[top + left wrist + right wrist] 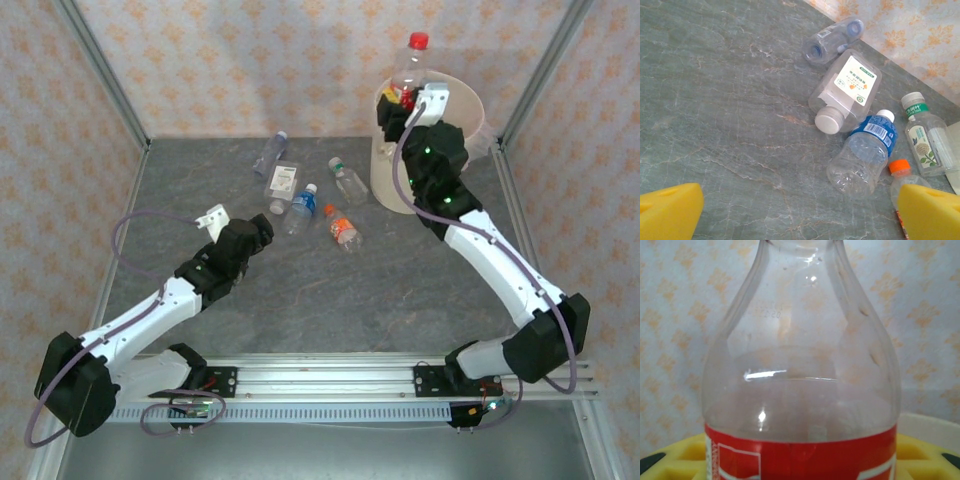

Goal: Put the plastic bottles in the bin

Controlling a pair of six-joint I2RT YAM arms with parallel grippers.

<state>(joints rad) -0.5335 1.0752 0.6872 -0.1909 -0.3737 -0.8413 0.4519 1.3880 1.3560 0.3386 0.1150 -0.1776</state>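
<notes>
Bottle with a red cap and red label [408,65] stands upright over the left part of the bin [470,100]. The right gripper [400,100] has its yellow fingers [675,457] clamped on either side of the labelled belly. Left of the bin, loose bottles lie on the table [420,280]. Among them are a blue-labelled bottle [865,155], an orange-capped bottle [900,167] and a square white-labelled bottle [845,92]. Further left of the bin hangs the left gripper [800,220], its fingers [670,210] spread wide and holding nothing. The blue-labelled bottle lies just ahead of the gap between them, and the orange-capped bottle sits partly behind the right-hand finger.
</notes>
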